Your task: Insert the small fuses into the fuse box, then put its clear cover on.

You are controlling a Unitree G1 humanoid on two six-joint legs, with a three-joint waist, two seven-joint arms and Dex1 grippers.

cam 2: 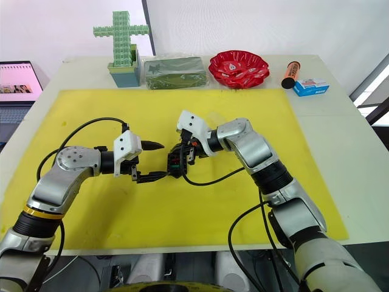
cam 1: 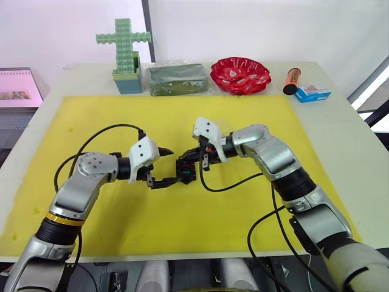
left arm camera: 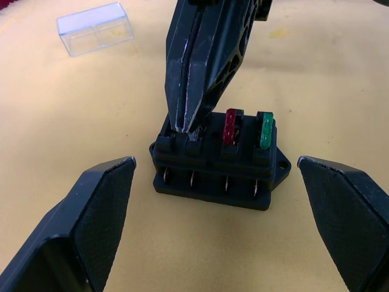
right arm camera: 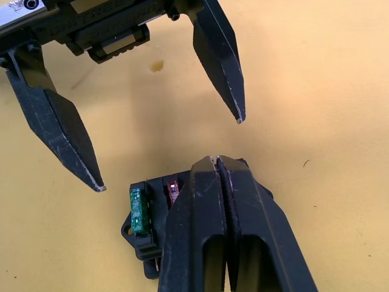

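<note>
My left jaws [left arm camera: 213, 225] hang spread wide on either side of the fuse box [left arm camera: 216, 167], touching neither wall. My right jaws [left arm camera: 194, 118] are pressed together, their tips down on one of the slots beside the red fuse [left arm camera: 231, 125]; whether a fuse is pinched between them I cannot tell. The box sits on the yellow mat [cam 1: 243, 121] in the middle of the tabletop, with the red fuse and a green fuse [left arm camera: 265, 131] standing upright in neighbouring slots.

The risk, as I judge it: nothing clamps the box, so a push off the vertical could tip or slide it, and a fuse entering crooked could jam or pop loose. My closed tips could also knock the seated red fuse.

The clear cover [left arm camera: 96, 27] lies empty on the mat, well apart from the box. Along the far edge of the tabletop, a red bowl [cam 1: 240, 75] holds some small wrapped pieces, and a clear bag [cam 1: 177, 79] holds green stuff.
</note>
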